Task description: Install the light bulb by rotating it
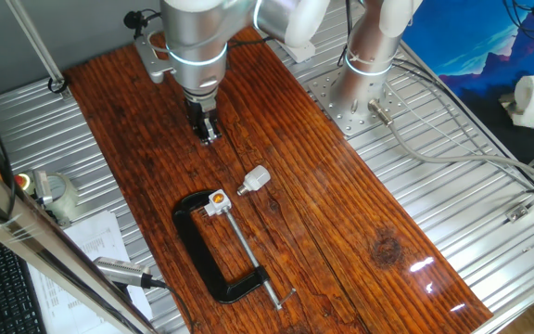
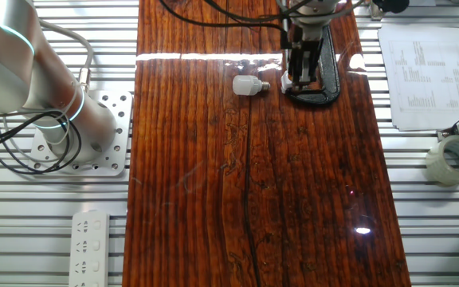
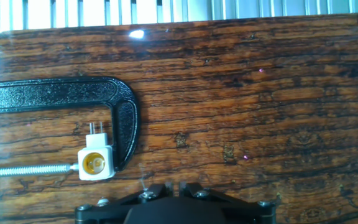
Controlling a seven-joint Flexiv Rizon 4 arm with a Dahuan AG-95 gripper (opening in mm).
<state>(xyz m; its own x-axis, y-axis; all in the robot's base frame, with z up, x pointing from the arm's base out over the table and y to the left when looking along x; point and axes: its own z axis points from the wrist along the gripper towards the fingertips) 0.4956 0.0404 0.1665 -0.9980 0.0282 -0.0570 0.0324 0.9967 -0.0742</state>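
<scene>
One fixed view shows the gripper (image 1: 209,133) well above the wooden board (image 1: 360,213), its fingers close together with nothing between them. Well apart from it, the bulb (image 1: 256,179) lies on its side on the board, just beside the white socket (image 1: 216,201), which is pinched in the black clamp (image 1: 213,255). Hand view shows the socket (image 3: 96,161) with its orange centre, held between the clamp's screw and frame; the bulb is out of that view
</scene>
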